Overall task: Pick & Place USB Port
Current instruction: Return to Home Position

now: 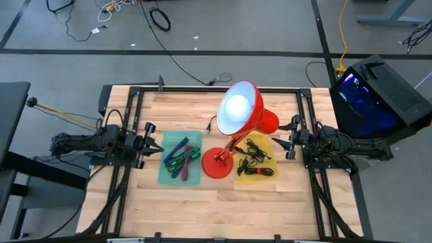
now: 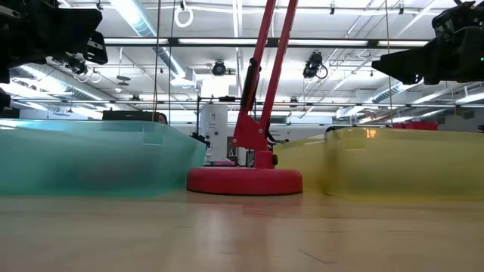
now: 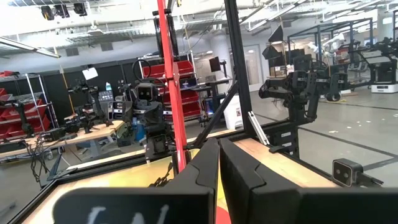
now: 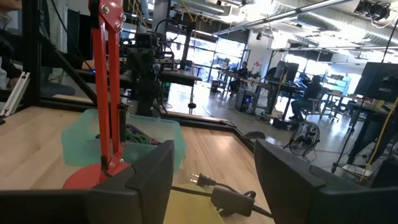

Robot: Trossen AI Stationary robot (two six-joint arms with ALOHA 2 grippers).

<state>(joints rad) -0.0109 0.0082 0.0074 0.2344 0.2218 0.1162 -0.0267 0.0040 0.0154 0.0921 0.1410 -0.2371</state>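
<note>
A green tray (image 1: 179,156) left of centre holds green, blue and maroon cables (image 1: 182,160). To its right, a yellow tray (image 1: 255,160) holds black cables (image 1: 254,166). I cannot pick out a USB port among them. My left gripper (image 1: 150,143) hovers shut at the table's left side, pointing level toward the green tray; its fingers meet in the left wrist view (image 3: 219,163). My right gripper (image 1: 287,143) hovers open at the right side, facing the yellow tray, with nothing between its fingers (image 4: 214,180).
A red desk lamp (image 1: 239,111) stands with its round base (image 1: 217,164) between the two trays, its shade over the table's far middle. Its black cord and plug (image 4: 205,182) lie on the wood by the yellow tray. A black frame (image 1: 202,88) rims the table.
</note>
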